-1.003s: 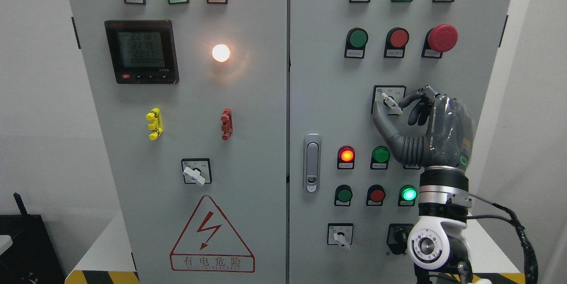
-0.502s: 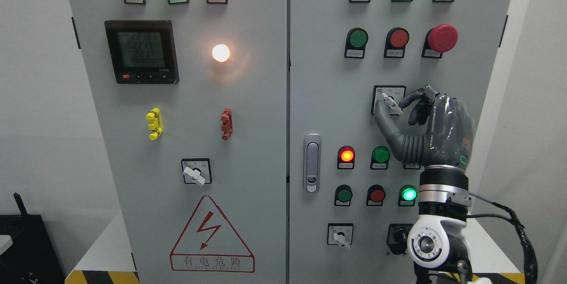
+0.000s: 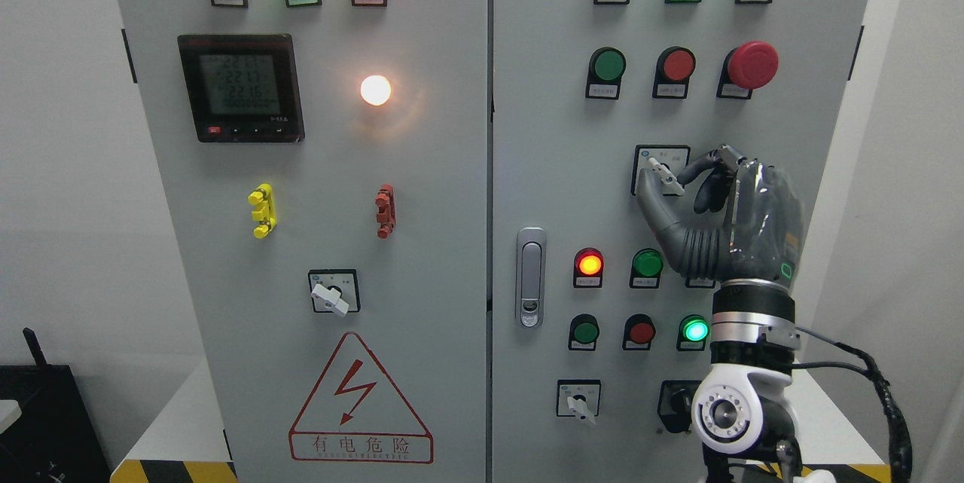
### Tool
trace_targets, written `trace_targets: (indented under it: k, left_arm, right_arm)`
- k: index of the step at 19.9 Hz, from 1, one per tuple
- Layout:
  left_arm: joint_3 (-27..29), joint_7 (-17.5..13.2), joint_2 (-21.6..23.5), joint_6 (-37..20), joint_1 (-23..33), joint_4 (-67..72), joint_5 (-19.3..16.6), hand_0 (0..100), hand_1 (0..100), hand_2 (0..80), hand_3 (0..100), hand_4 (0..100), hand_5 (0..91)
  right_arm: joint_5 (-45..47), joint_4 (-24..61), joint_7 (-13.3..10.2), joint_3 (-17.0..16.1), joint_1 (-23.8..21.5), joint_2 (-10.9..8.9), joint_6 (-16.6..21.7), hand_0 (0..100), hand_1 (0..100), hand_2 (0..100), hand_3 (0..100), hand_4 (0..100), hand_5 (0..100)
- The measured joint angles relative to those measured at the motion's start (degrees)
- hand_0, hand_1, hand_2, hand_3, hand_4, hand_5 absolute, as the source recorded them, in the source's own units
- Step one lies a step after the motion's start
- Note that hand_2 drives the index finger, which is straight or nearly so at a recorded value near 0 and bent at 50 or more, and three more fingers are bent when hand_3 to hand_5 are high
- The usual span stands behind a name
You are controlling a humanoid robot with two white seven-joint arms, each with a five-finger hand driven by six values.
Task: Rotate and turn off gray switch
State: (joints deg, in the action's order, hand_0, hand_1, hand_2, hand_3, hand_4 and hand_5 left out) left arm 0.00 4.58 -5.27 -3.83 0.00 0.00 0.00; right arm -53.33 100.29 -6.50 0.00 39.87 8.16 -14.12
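Right hand [image 3: 727, 215] reaches up from the lower right of the head view, wrist upright, palm toward the cabinet [image 3: 527, 166]. Thumb and forefinger are pinched on the gray switch [image 3: 667, 175]: the thumb lies against the lower left of its small white lever, a fingertip [image 3: 689, 170] meets it from the right, and the remaining fingers curl just beside it. The switch sits in a black-framed square plate on the right-hand door, about mid-height, below the row of a green button [image 3: 607, 65], a red button [image 3: 678, 64] and the big red mushroom button [image 3: 753, 64]. The lever is tilted, its upper end toward the upper left and its lower end toward the lower right. Below the switch, a red lamp [image 3: 589, 264] is lit and the green button beside it is dark; lower still a green lamp [image 3: 695, 330] glows near the wrist. A second small switch [image 3: 578, 400] sits near the bottom of the same door, well apart from the hand, and a door latch [image 3: 531, 277] stands at the door's left edge. On the left door: meter display [image 3: 241, 87] lit, white lamp [image 3: 375, 90] on, another rotary switch [image 3: 333, 293] above the hazard triangle [image 3: 360, 400]. The left arm does not show.
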Motion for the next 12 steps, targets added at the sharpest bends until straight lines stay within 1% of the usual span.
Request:
trace_targets:
  k: [12]
  left_arm:
    - [0.0, 0.0, 0.0, 0.0, 0.0, 0.0, 0.0, 12, 39, 0.0, 0, 0, 0.0]
  right_arm:
    - [0.0, -0.3, 0.0, 0.0, 0.3, -0.03, -0.1, 20, 47, 65, 94, 93, 100]
